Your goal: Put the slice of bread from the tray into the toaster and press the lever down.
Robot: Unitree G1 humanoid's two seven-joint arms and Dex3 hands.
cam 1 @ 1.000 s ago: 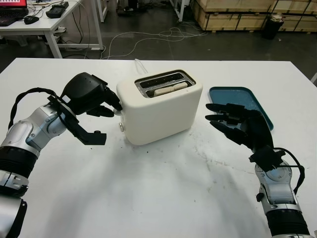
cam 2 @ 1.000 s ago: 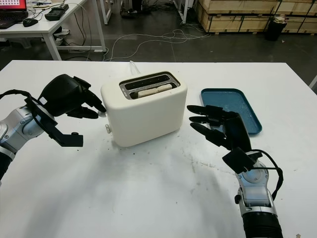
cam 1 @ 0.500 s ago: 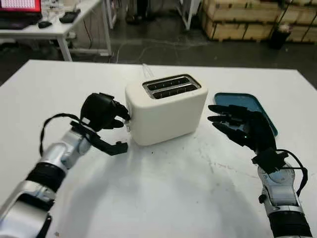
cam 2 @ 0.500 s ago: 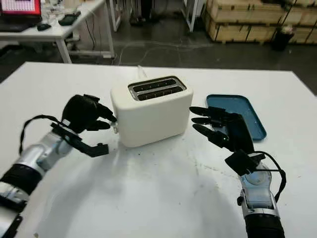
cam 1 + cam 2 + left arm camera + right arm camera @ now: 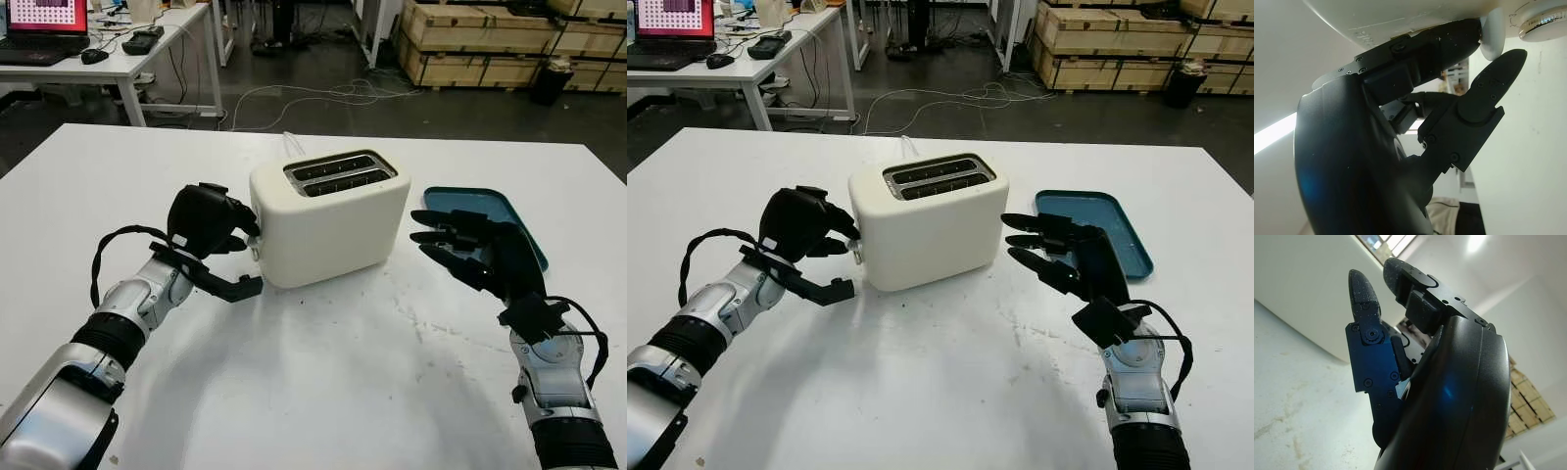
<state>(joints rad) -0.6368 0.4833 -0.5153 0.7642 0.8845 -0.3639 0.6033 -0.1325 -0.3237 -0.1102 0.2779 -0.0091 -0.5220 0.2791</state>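
Workshop floor with loose cables, wooden crates and a side desk sits behind the white table (image 5: pixel 323 392) where I work. Cream toaster (image 5: pixel 331 217) stands at centre. Teal tray (image 5: pixel 482 215) lies at 3 o'clock of it, near but apart; its visible surface is bare, part hidden by my right hand. Both toaster slots read dark from above; no bread stands proud of them, so I judge the slice seated low inside, though I cannot confirm it. Left hand (image 5: pixel 208 221) is at 9 o'clock of the toaster, against its end face. Fingers (image 5: pixel 1493 73) are curled, one tip on or beside the pale lever knob (image 5: pixel 1492 34); they grip nothing. Right hand (image 5: pixel 1068 257) hovers at 3 o'clock of the toaster, between it and the tray, open, holding nothing. Step in hand, by my judgement: the lever press, at or near its end. Whether the lever has latched I cannot tell. Next move calls for confirming the latch, pressing further straight down if needed without sliding the toaster, then withdrawing the left hand toward 9 o'clock.
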